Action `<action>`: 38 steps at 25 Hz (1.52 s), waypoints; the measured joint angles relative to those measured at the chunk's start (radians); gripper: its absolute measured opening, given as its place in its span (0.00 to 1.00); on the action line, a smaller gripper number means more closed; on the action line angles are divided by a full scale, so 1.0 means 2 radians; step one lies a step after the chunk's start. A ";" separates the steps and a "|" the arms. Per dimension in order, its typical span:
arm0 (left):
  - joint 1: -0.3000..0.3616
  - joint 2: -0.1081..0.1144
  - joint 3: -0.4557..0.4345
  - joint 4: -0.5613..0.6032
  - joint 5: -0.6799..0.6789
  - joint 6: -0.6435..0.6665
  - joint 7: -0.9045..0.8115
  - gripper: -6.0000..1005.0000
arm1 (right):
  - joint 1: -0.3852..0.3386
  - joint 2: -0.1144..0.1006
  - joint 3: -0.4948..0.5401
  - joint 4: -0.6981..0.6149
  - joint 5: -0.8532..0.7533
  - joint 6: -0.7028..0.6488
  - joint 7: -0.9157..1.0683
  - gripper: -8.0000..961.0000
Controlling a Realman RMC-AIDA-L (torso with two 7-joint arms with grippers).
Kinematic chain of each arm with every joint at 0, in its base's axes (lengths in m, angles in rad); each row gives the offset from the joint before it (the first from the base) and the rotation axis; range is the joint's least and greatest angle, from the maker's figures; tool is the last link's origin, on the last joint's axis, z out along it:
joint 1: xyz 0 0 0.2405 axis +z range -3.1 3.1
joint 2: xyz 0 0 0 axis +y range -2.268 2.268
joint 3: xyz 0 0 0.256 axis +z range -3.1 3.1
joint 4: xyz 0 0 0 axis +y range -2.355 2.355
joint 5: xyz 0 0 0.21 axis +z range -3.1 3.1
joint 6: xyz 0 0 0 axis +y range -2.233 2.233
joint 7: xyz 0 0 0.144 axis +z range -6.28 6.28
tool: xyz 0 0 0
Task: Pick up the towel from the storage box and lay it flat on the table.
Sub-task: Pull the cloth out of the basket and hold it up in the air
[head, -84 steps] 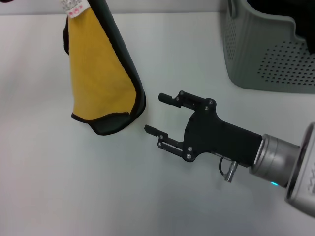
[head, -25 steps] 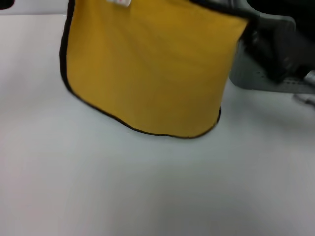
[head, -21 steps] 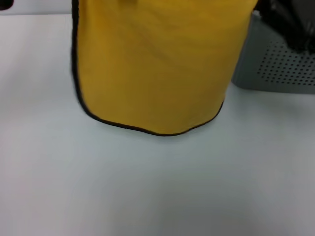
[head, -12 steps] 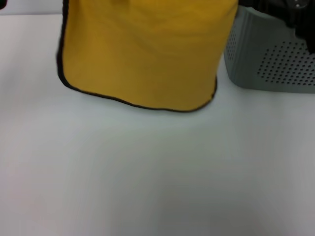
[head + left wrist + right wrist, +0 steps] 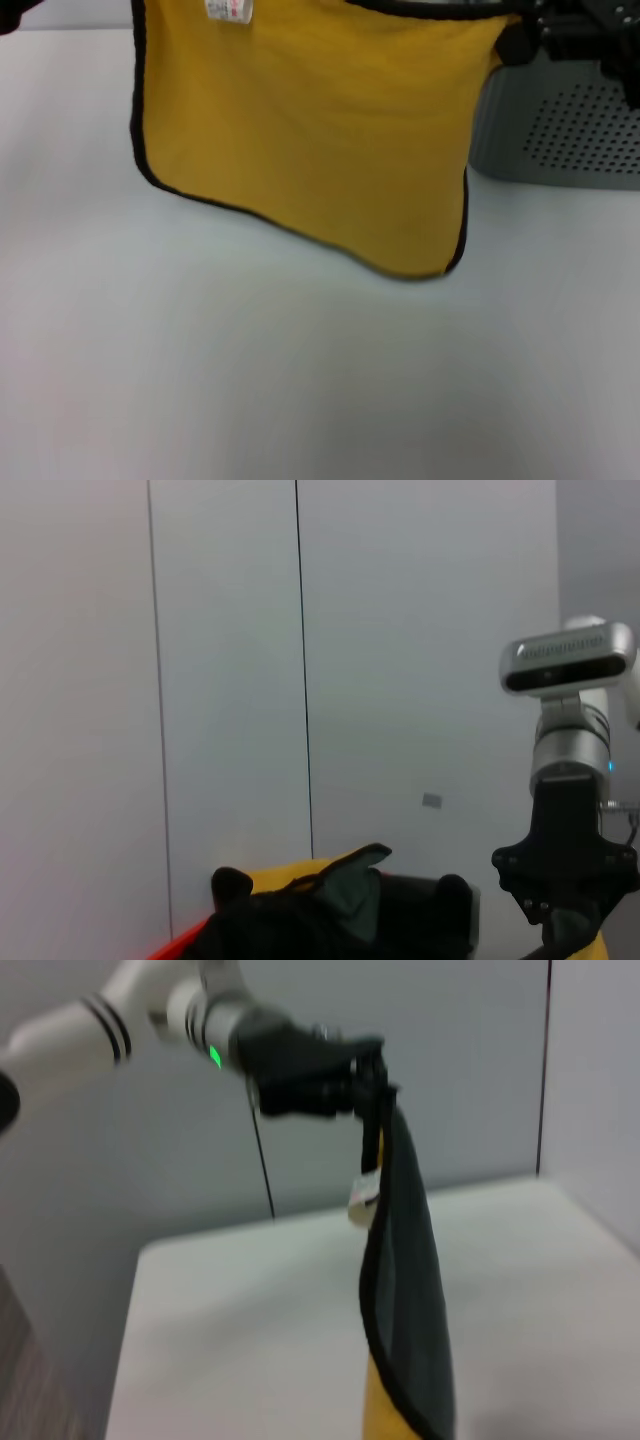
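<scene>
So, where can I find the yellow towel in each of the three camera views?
Head view: the towel hangs spread wide across the upper middle, above the table, left of the storage box.
Left wrist view: only a bunched yellow and grey-green part at the lower edge.
Right wrist view: seen edge-on, hanging from the left gripper.
Shared landmark: the white tag, visible in the head and right wrist views.

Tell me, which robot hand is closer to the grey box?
The right. The right gripper holds the towel's top corner just in front of the storage box. The left gripper grips the towel's other top corner, far across the table.
</scene>
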 joint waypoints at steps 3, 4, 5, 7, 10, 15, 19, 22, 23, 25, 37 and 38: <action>0.003 0.000 -0.001 -0.004 0.003 -0.001 0.000 0.03 | 0.017 0.002 0.001 -0.004 -0.039 -0.007 0.012 0.03; 0.003 0.000 -0.002 -0.005 0.003 -0.003 0.000 0.03 | 0.020 0.004 0.004 -0.010 -0.053 0.002 0.014 0.03; 0.003 0.001 -0.002 -0.007 0.003 -0.004 0.000 0.03 | 0.020 0.004 0.005 -0.013 -0.055 0.005 0.013 0.03; 0.003 0.002 -0.002 -0.013 0.003 -0.008 0.000 0.03 | 0.021 0.004 0.008 -0.019 -0.061 0.017 0.012 0.03; -0.001 0.004 -0.002 -0.021 0.003 -0.008 -0.002 0.03 | 0.023 0.004 0.010 -0.027 -0.062 0.023 0.011 0.03; 0.008 0.001 0.008 -0.027 0.005 0.019 -0.003 0.03 | -0.018 0.042 0.010 -0.093 -0.061 -0.027 0.030 0.03; 0.035 0.001 0.014 -0.017 0.002 0.078 -0.011 0.03 | -0.066 0.078 0.012 -0.203 -0.052 -0.071 0.064 0.04; 0.049 0.010 0.032 0.007 -0.019 0.084 -0.036 0.03 | -0.077 0.085 0.030 -0.279 -0.020 -0.095 0.112 0.04; 0.057 0.016 0.046 0.020 -0.034 0.084 -0.052 0.03 | -0.077 0.082 0.042 -0.294 -0.009 -0.097 0.127 0.04; 0.062 0.029 0.071 0.037 -0.060 0.084 -0.082 0.04 | -0.071 0.071 0.067 -0.304 0.006 -0.098 0.156 0.04; -0.036 0.009 0.063 -0.139 0.225 -0.050 -0.058 0.04 | -0.021 0.095 -0.060 0.075 -0.132 0.050 0.027 0.04; -0.041 0.008 0.063 -0.145 0.238 -0.064 -0.055 0.04 | -0.016 0.096 -0.071 0.089 -0.139 0.071 0.023 0.04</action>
